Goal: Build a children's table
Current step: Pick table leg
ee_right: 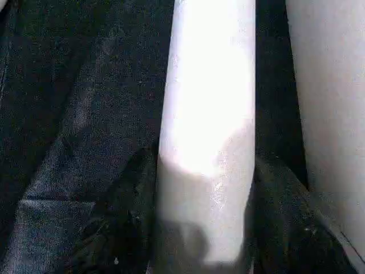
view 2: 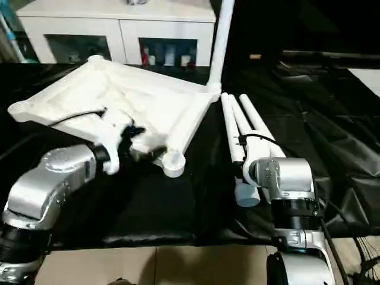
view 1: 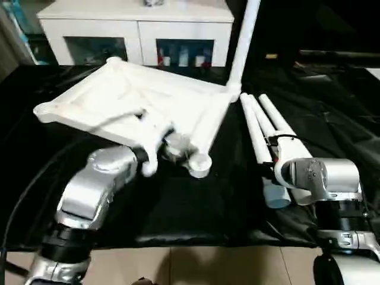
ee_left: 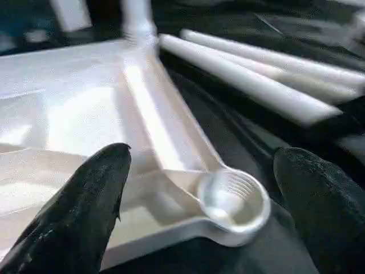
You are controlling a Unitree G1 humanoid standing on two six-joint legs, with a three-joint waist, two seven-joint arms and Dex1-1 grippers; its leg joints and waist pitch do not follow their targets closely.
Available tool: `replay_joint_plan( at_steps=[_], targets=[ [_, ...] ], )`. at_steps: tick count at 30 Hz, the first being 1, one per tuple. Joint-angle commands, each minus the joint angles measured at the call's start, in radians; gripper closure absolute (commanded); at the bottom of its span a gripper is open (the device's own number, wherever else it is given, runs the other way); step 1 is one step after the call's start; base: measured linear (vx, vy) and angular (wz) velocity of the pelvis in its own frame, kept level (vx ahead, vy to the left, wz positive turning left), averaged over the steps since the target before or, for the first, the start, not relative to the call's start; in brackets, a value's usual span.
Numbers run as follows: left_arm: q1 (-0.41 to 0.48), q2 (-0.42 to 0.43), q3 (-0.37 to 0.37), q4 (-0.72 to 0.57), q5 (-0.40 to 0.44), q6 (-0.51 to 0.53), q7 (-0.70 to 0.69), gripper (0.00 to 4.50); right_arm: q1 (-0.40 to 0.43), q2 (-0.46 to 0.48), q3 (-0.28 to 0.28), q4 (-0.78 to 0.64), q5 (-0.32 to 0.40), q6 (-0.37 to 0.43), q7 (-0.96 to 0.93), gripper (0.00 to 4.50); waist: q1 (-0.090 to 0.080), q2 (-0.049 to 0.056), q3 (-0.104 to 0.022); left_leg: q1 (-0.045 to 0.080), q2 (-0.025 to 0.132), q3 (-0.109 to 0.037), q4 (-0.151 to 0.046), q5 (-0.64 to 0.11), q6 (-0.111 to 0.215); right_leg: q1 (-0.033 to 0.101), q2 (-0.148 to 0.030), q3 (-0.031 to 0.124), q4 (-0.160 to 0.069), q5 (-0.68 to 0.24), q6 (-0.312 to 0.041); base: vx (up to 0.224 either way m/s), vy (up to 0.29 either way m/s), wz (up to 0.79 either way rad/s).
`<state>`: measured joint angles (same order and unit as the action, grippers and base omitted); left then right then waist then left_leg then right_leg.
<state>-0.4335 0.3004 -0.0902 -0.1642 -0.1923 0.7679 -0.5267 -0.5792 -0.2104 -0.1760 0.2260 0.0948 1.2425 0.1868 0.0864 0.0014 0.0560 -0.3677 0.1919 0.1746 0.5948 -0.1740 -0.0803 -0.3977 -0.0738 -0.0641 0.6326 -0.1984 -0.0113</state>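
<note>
Head view: the white ribbed plastic tabletop (view 1: 136, 101) lies underside-up on the black-sheeted work table (view 1: 178, 208), one white tube leg (view 1: 243, 41) upright in its far corner, three loose white tapered tube legs (view 2: 240, 127) just beside it. Left wrist view: the left gripper (ee_left: 199, 188), fingers spread wide, straddles the stiff, light near corner socket (ee_left: 234, 200). Right wrist view: the right gripper (ee_right: 202, 228) flanks a smooth, likely slippery leg (ee_right: 208, 114); it pinches the leg, and mid-shaft is the best hold

Your robot's left forearm (view 1: 89, 190) is a rounded shell of brushed silver, ending in a black ribbed collar near the elbow. A thin black cable runs along it toward the white wrist housing behind the jaws. Its two fingers (ee_left: 80, 211) are matte black, blunt and rounded at the tips. Your right forearm (view 1: 323, 178) shows the same silver casing, drum-shaped, with small dark screws on its flat face, a black band below, and a black cable looping over the white part behind the jaws.
</note>
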Motion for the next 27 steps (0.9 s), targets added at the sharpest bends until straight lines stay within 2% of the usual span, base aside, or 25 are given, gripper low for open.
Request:
replay_joint_plan(
  at_steps=[1, 2, 3, 4, 6, 7, 9, 10, 11, 12, 13, 14, 15, 17, 19, 23, 26, 27],
  targets=[
    [-0.005, -0.01, 0.026, 0.015, -0.016, 0.001, 0.017, 0.0, 0.021, 0.013, -0.018, -0.014, 0.007, -0.011, -0.025, 2.61, 0.002, 0.001, -0.071, 0.009, 0.021, -0.007, -0.062, -0.123, -0.034, 0.055, -0.054, 0.048, -0.074, -0.115, -0.158, 0.0, 0.0, 0.0],
    [-0.01, -0.043, 0.061, 0.039, -0.037, -0.036, 0.043, 0.0, 0.024, 0.022, -0.024, -0.031, 0.006, -0.034, -0.04, 2.61, 0.003, 0.001, -0.072, 0.011, 0.021, -0.007, -0.062, -0.122, -0.034, 0.053, -0.053, 0.048, -0.075, -0.113, -0.157, 0.0, 0.0, 0.0],
    [-0.01, -0.043, 0.061, 0.039, -0.037, -0.036, 0.043, 0.0, 0.024, 0.022, -0.024, -0.031, 0.006, -0.034, -0.04, 2.62, 0.003, 0.0, -0.071, 0.009, 0.021, -0.007, -0.062, -0.124, -0.034, 0.054, -0.053, 0.048, -0.076, -0.111, -0.158, 0.0, 0.0, 0.0],
    [-0.009, -0.059, 0.073, 0.05, -0.038, -0.078, 0.063, 0.0, 0.022, 0.028, -0.035, -0.036, 0.003, -0.034, -0.052, 2.62, 0.005, 0.0, -0.074, 0.01, 0.022, -0.009, -0.062, -0.122, -0.036, 0.054, -0.054, 0.047, -0.074, -0.105, -0.159, 0.0, 0.0, 0.0],
    [-0.018, -0.092, 0.112, 0.064, -0.047, -0.021, 0.109, 0.0, 0.022, 0.039, -0.048, -0.065, 0.009, -0.077, -0.062, 2.62, 0.003, 0.0, -0.073, 0.01, 0.024, -0.007, -0.061, -0.125, -0.036, 0.053, -0.054, 0.048, -0.073, -0.089, -0.16, 0.0, 0.0, 0.0],
    [-0.02, -0.104, 0.126, 0.07, -0.065, -0.029, 0.103, 0.0, 0.025, 0.052, -0.062, -0.093, 0.021, -0.146, -0.062, 2.62, 0.004, -0.001, -0.073, 0.008, 0.022, -0.007, -0.061, -0.126, -0.031, 0.054, -0.056, 0.048, -0.075, -0.095, -0.159, 0.0, 0.0, 0.0],
    [-0.02, -0.108, 0.126, 0.067, -0.077, -0.064, 0.084, 0.0, 0.041, 0.057, -0.053, -0.143, 0.041, -0.295, -0.022, 2.62, 0.008, -0.005, -0.076, 0.006, 0.024, -0.008, -0.06, -0.118, -0.018, 0.054, -0.059, 0.048, -0.074, -0.088, -0.152, 0.0, 0.0, 0.0],
    [-0.028, -0.115, 0.128, 0.062, -0.085, -0.07, 0.078, 0.0, 0.064, 0.058, -0.038, -0.201, 0.078, -0.426, 0.065, 2.62, 0.01, -0.004, -0.077, 0.005, 0.026, -0.007, -0.059, -0.111, -0.01, 0.054, -0.06, 0.048, -0.072, -0.069, -0.149, 0.0, 0.0, 0.0],
    [-0.045, -0.132, 0.14, 0.057, -0.117, -0.052, 0.066, 0.0, 0.08, 0.053, -0.023, -0.254, 0.103, -0.456, 0.125, 2.62, 0.009, -0.002, -0.076, 0.004, 0.026, -0.008, -0.059, -0.103, 0.0, 0.054, -0.057, 0.047, -0.069, -0.048, -0.15, 0.0, 0.0, 0.0],
    [-0.052, -0.14, 0.147, 0.053, -0.133, -0.043, 0.061, 0.0, 0.086, 0.051, -0.02, -0.273, 0.114, -0.46, 0.147, 2.62, 0.009, -0.003, -0.077, 0.004, 0.025, -0.008, -0.058, -0.097, 0.006, 0.055, -0.056, 0.047, -0.067, -0.035, -0.153, 0.0, 0.0, 0.0],
    [-0.062, -0.154, 0.161, 0.047, -0.165, -0.025, 0.051, 0.0, 0.093, 0.05, -0.02, -0.296, 0.13, -0.457, 0.172, 2.62, 0.01, -0.008, -0.077, 0.003, 0.025, -0.007, -0.057, -0.089, 0.014, 0.057, -0.055, 0.047, -0.067, -0.02, -0.155, 0.0, 0.0, 0.0],
    [-0.082, -0.173, 0.186, 0.036, -0.226, 0.037, 0.034, 0.0, 0.103, 0.055, -0.033, -0.329, 0.163, -0.453, 0.209, 2.62, 0.009, -0.011, -0.075, 0.001, 0.023, -0.006, -0.057, -0.079, 0.032, 0.058, -0.055, 0.047, -0.064, -0.006, -0.175, 0.0, 0.0, 0.0],
    [-0.093, -0.184, 0.2, 0.037, -0.252, 0.073, 0.035, 0.0, 0.111, 0.053, -0.031, -0.344, 0.173, -0.463, 0.229, 2.62, 0.01, -0.017, -0.074, 0.002, 0.023, -0.005, -0.057, -0.081, 0.038, 0.057, -0.056, 0.046, -0.065, -0.015, -0.182, 0.0, 0.0, 0.0],
    [-0.112, -0.198, 0.223, 0.04, -0.306, 0.126, 0.022, 0.0, 0.124, 0.045, -0.017, -0.363, 0.183, -0.481, 0.263, 2.64, 0.01, -0.015, -0.07, 0.001, 0.023, -0.005, -0.057, -0.099, 0.047, 0.054, -0.058, 0.045, -0.072, -0.079, -0.192, 0.0, 0.0, 0.0],
    [-0.137, -0.23, 0.258, 0.048, -0.376, 0.173, 0.027, 0.0, 0.139, 0.032, 0.009, -0.368, 0.188, -0.515, 0.31, 2.64, 0.011, -0.014, -0.07, 0.003, 0.022, -0.002, -0.055, -0.112, 0.04, 0.052, -0.058, 0.046, -0.075, -0.112, -0.192, 0.0, 0.0, 0.0],
    [-0.183, -0.281, 0.316, 0.082, -0.468, 0.206, 0.062, 0.0, 0.178, 0.013, 0.071, -0.393, 0.218, -0.593, 0.395, 2.64, 0.015, -0.014, -0.07, 0.002, 0.022, -0.004, -0.055, -0.133, 0.036, 0.053, -0.057, 0.045, -0.083, -0.149, -0.174, 0.0, 0.0, 0.0],
    [-0.224, -0.314, 0.37, 0.118, -0.522, 0.217, 0.094, 0.0, 0.208, -0.003, 0.121, -0.435, 0.235, -0.609, 0.463, 2.64, 0.016, -0.017, -0.068, -0.001, 0.023, -0.007, -0.057, -0.135, 0.042, 0.055, -0.056, 0.044, -0.084, -0.152, -0.162, 0.0, 0.0, 0.0],
    [-0.224, -0.314, 0.37, 0.118, -0.522, 0.217, 0.094, 0.0, 0.208, -0.003, 0.121, -0.435, 0.235, -0.609, 0.463, 2.64, 0.017, -0.016, -0.068, -0.001, 0.023, -0.006, -0.057, -0.138, 0.043, 0.055, -0.056, 0.044, -0.085, -0.155, -0.16, 0.0, 0.0, 0.0]
  ],
)
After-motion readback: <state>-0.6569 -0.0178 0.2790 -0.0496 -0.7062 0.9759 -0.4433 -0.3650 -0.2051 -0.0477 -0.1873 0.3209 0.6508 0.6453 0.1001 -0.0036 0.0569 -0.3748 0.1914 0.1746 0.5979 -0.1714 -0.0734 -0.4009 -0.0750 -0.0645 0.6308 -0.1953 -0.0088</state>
